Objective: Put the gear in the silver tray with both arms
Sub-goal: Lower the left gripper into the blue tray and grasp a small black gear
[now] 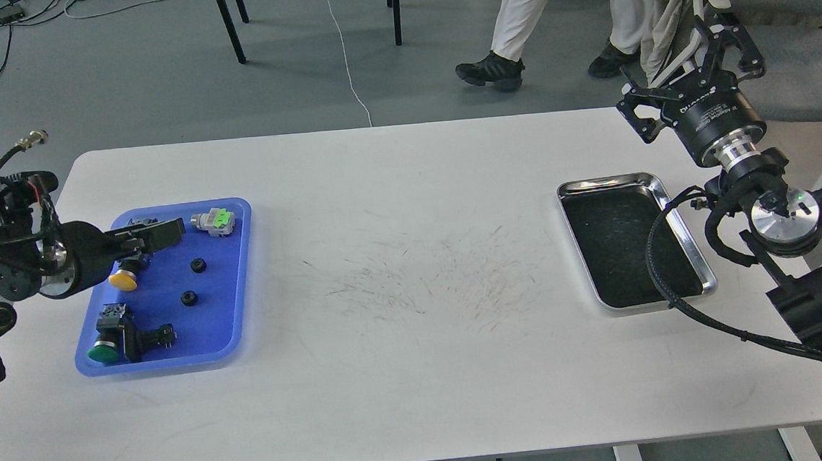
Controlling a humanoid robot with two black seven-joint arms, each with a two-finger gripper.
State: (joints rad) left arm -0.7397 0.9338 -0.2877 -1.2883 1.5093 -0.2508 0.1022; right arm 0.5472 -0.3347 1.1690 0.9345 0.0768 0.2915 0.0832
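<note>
Left gripper (165, 234): my left arm comes in from the left edge and reaches over the far-left part of the blue tray. I cannot tell whether the dark fingers are parted or closed, nor whether they hold anything.
Blue tray (233, 322): it sits on the left side of the table, well apart from the silver tray.
Yellow button (123, 279): it lies in the blue tray just below my left gripper, partly hidden by it.
Green button (105, 352): it is in the tray's near-left corner, fixed to a black switch body.
Grey and green connector (213, 221): it rests at the far side of the blue tray, just beyond my fingertips.
Gears (198, 265): two small black gears lie on the blue floor of the tray, one here and a second (188, 298) a little nearer to me. Both are apart from my gripper.
Table (407, 375): white, with faint dark scuff marks across its middle.
Silver tray (705, 273): it lies on the right side of the table, its dark bottom bare.
Right gripper (704, 18): it is raised beyond the far right corner of the table, above and past the silver tray, its fingers spread apart.
</note>
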